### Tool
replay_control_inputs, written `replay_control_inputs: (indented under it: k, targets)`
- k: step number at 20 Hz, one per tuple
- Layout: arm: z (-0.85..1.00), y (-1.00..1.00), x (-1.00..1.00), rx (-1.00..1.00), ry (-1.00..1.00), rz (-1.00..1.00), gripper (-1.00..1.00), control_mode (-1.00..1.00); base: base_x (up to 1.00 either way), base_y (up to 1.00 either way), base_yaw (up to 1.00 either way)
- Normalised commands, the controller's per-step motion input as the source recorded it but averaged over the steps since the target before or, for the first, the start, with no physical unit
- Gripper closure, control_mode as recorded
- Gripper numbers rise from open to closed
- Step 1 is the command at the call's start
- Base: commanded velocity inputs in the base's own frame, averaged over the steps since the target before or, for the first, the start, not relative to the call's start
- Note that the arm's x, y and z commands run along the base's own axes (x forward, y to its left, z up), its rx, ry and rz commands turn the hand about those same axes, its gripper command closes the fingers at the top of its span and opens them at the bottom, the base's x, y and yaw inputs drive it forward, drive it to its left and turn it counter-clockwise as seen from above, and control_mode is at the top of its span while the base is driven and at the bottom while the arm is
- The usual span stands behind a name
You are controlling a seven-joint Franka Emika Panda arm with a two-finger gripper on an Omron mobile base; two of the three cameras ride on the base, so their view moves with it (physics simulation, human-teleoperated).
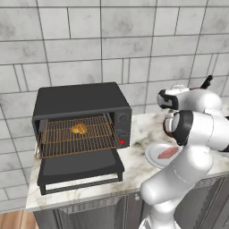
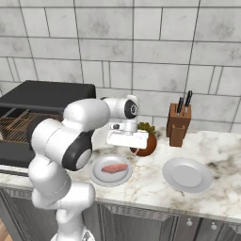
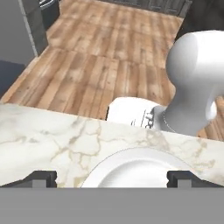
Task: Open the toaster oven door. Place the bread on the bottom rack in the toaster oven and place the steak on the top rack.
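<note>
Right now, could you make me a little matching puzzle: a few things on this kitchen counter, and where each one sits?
Things:
1. lumpy golden-brown bread
2. pink raw steak
3. dark-handled knives
4. black hinged toaster oven door

Places or states:
a. in a wooden block by the wall
b. folded down open
c. on a copper-brown wire rack
d. on a white plate

Pairs: 1-c, 2-d, 3-a, 4-b

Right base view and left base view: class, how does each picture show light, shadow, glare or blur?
Left base view: even, soft light, faint shadow under the toaster oven door, no glare. Right base view: sharp overall, gentle shading beneath the empty plate and steak.
</note>
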Motion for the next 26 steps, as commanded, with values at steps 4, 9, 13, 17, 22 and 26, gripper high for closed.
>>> replay_control_inputs:
  k: [4,9,13,17,22,26]
  targets:
    - [-0.38,0.00,-0.46,0.03,-0.35,-0.34,-1.00,-1.00,0.00,0.00,0.00]
    - [-0.42,0.21,0.05,0.01,-0.24,-0.32,-1.00,-1.00,0.00,0.00,0.00]
    - [-0.29,0.43,0.41,0.00,-0.09,-0.33,-1.00,-1.00,0.00,0.00,0.00]
    - [-0.31,0.00,0.53,0.00,0.00,-0.31,-1.00,-1.00,0.00,0.00,0.00]
    - [-0.36,0.00,0.41,0.00,0.00,-0.31,-1.00,-1.00,0.00,0.00,0.00]
    - [-0.21,-0.13,0.14,0.00,0.00,-0.28,-1.00,-1.00,0.00,0.00,0.00]
